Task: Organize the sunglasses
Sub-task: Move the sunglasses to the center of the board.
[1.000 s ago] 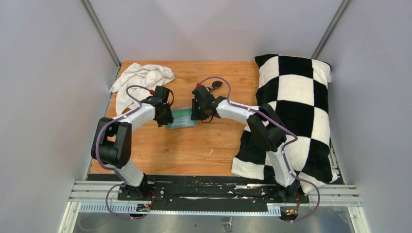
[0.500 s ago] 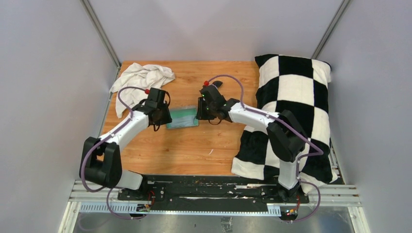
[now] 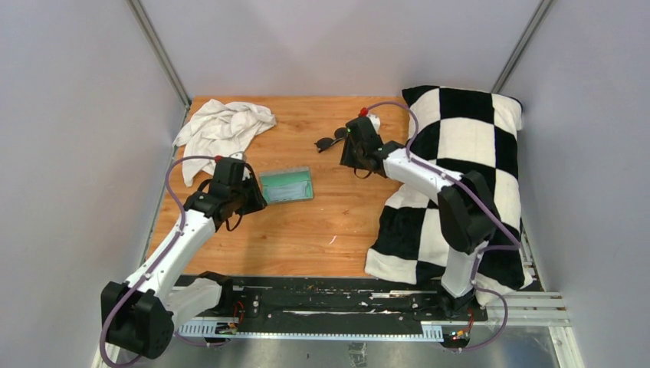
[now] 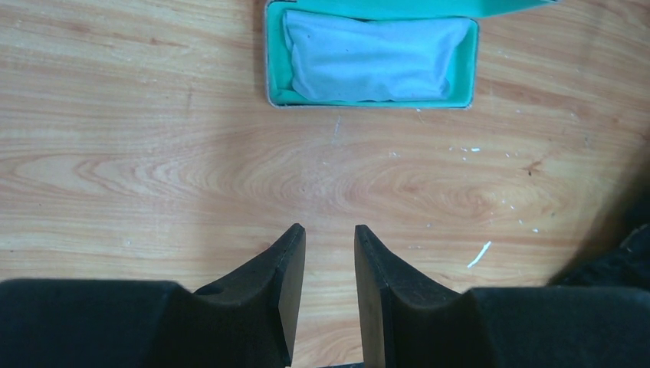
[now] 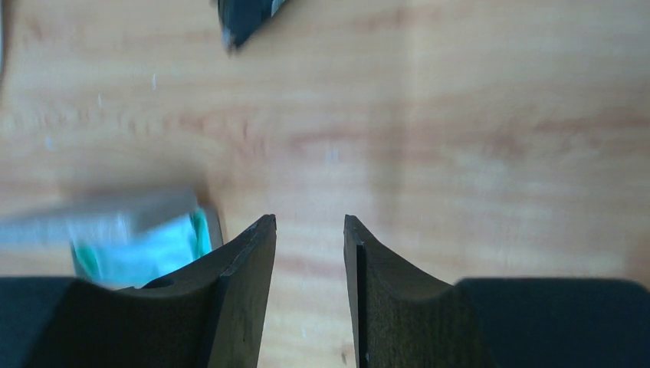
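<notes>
The sunglasses (image 3: 331, 142), small with dark roundish lenses, lie on the wooden table toward the back. My right gripper (image 3: 348, 158) hangs just to their right, open and empty (image 5: 309, 222). The grey case (image 3: 287, 185) lies open to the left of centre, showing its teal lining, with the light blue cloth (image 4: 373, 55) lying flat inside it. My left gripper (image 3: 251, 198) is just left of the case, open and empty (image 4: 329, 228). The right wrist view is blurred, with the case (image 5: 138, 239) at lower left.
A crumpled white towel (image 3: 224, 126) lies at the back left corner. A black and white checkered pillow (image 3: 464, 169) covers the table's right side. A small white scrap (image 3: 333, 240) lies near the front. A dark blurred thing (image 5: 245, 19) is at the top of the right wrist view.
Both grippers have drawn away from the case. The left arm has pulled back toward the near left. The right arm has swung to the back right, beside the sunglasses.
</notes>
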`<state>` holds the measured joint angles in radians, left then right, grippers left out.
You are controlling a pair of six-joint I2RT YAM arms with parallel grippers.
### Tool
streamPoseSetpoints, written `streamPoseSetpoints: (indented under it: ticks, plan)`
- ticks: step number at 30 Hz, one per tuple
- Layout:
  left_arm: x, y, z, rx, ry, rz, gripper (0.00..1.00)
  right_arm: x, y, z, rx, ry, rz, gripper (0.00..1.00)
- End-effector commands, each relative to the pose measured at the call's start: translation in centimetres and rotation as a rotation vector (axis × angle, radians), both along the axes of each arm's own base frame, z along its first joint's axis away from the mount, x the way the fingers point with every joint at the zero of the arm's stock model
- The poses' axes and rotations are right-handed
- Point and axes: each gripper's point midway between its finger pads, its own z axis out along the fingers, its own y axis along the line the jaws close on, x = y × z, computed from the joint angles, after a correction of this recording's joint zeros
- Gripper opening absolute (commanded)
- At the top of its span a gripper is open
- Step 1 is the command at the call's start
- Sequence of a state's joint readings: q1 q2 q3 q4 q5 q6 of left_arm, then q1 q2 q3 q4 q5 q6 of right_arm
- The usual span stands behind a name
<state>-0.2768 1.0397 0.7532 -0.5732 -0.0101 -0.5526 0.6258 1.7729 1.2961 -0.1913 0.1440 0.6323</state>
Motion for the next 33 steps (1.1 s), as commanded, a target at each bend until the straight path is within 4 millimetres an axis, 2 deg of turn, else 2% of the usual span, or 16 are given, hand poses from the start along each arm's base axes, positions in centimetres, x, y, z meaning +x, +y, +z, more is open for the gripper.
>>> streamPoseSetpoints:
  ticks: [1, 8, 13, 18, 26, 33]
  plan:
    - [-1.2, -0.9, 1.0, -0.053, 0.001, -0.031, 0.35, 5.2, -1.3, 0.2, 0.000, 0.013, -0.164, 0.44]
    - [-1.2, -2.2, 1.9, -0.128, -0.008, -0.061, 0.35, 11.6, 0.3, -1.8, 0.113, 0.063, -0.287, 0.50]
    - [-2.0, -3.2, 1.5, -0.185, 0.007, -0.094, 0.35, 14.6, 1.8, -2.5, 0.171, 0.038, -0.345, 0.52]
    - [-2.6, -2.7, 1.7, -0.165, -0.008, -0.097, 0.35, 16.1, 2.8, -4.1, 0.207, 0.059, -0.384, 0.51]
    - [-2.3, -2.4, 1.8, -0.140, -0.014, -0.094, 0.35, 16.8, 2.4, -6.4, 0.224, 0.089, -0.460, 0.50]
    - [-2.5, -2.2, 1.0, -0.121, 0.007, -0.099, 0.35, 17.0, 2.3, -7.6, 0.232, 0.110, -0.486, 0.36]
